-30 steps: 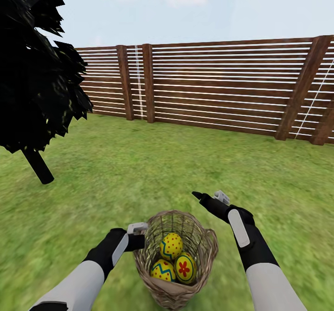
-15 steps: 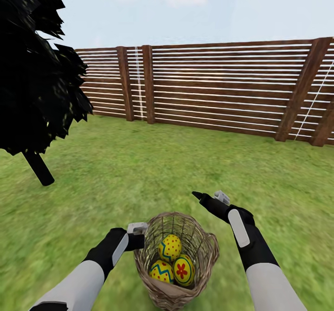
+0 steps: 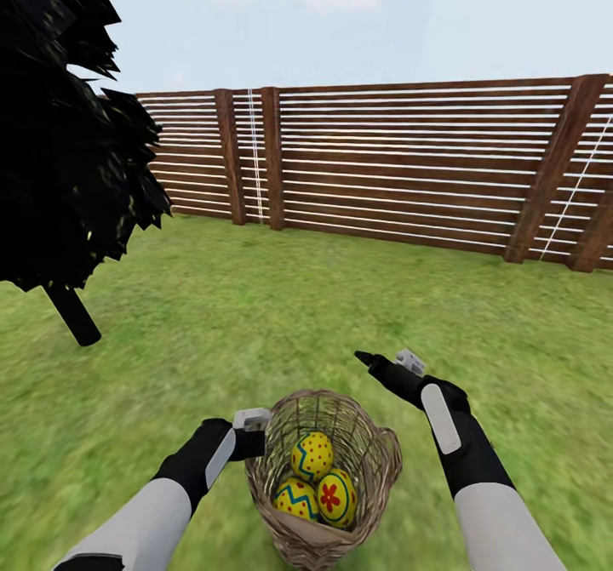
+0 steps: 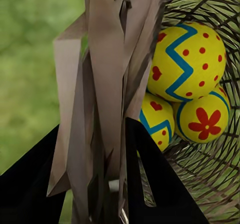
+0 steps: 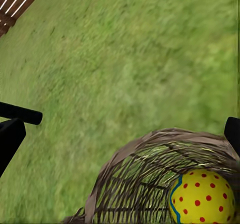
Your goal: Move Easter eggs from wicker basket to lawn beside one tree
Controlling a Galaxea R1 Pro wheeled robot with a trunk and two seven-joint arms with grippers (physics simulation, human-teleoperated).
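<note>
The wicker basket (image 3: pixel 376 443) sits low between my arms over the lawn (image 3: pixel 255 316). It holds three Easter eggs: a dotted one (image 3: pixel 312 454), a zigzag one (image 3: pixel 295 499) and a flower one (image 3: pixel 337 496). My left gripper (image 3: pixel 252 435) is shut on the basket's rim. The left wrist view shows its fingers (image 4: pixel 155 184) either side of the wicker wall (image 4: pixel 107 74), with the eggs (image 4: pixel 187 59) just beyond. My right gripper (image 3: pixel 387 357) hangs open and empty above the basket's right side. In the right wrist view the basket rim (image 5: pixel 150 146) and the dotted egg (image 5: pixel 200 199) lie below it. The tree is in view.
A dark, thin-trunked conifer (image 3: pixel 72 316) stands on the grass at the left. A brown slatted fence (image 3: pixel 409 162) closes off the far side. Open grass stretches between me and the fence.
The whole picture has slid down a little, so the camera has moved. Both arms keep the same pose and the eggs lie as before.
</note>
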